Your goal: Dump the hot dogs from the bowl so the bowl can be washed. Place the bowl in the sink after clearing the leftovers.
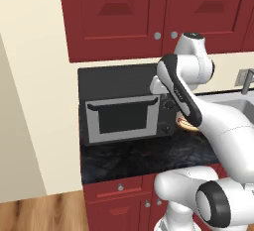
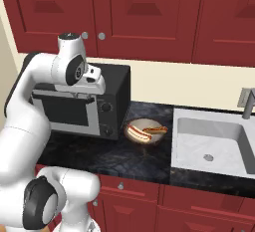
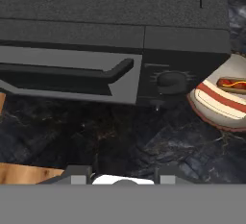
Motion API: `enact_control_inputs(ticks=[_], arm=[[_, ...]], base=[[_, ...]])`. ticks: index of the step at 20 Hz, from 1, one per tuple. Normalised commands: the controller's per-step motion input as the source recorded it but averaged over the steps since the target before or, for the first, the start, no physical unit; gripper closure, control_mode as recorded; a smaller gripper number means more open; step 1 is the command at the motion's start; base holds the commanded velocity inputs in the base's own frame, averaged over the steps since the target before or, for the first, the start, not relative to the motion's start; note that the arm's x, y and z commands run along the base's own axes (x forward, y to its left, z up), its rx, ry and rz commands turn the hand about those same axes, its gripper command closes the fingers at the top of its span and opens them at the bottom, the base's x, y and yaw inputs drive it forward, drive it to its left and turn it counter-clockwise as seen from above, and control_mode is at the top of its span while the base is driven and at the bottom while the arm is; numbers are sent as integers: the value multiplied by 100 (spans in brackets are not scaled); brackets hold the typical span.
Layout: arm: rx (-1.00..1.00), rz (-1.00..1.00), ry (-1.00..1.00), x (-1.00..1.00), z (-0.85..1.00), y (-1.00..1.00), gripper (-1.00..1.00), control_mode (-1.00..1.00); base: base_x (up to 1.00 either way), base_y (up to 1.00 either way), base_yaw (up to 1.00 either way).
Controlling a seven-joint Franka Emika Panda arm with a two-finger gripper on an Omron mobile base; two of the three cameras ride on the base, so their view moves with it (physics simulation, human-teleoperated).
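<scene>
Right base view has the black stone counter (image 2: 149, 164) running under red cabinets (image 2: 149, 12), with the sink (image 2: 189, 141) sunk into its right part and a grey faucet (image 2: 247, 104) at the sink's back right corner. A black toaster oven (image 2: 94, 109) stands on the counter's left part, against the back wall. The bowl (image 2: 144, 137) sits on the counter between the oven and the sink, just beside the oven's right front corner and a little apart from the sink's left rim. Inside it lie the hot dogs (image 2: 147, 131), a tan bun with a red sausage. The gripper (image 2: 84, 96) hangs over the oven's top front edge, well left of the bowl; its fingers are hidden there, and whether they are spread or closed I cannot tell. Nothing is seen between them in the hand view, where the bowl (image 3: 223, 104) lies at the right edge.
</scene>
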Motion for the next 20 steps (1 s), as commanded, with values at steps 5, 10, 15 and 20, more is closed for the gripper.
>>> enact_control_inputs(ticks=[5, 10, 15, 20], arm=[[0, -2, 1, -10, -1, -6, -100, -100], [2, -10, -5, -90, -4, -37, -100, -100], [9, -28, -3, -84, -8, -98, -100, -100], [21, -38, 9, -19, -36, -100, -100, -100]], base=[[0, 0, 0], [0, 0, 0], [0, 0, 0], [0, 0, 0]])
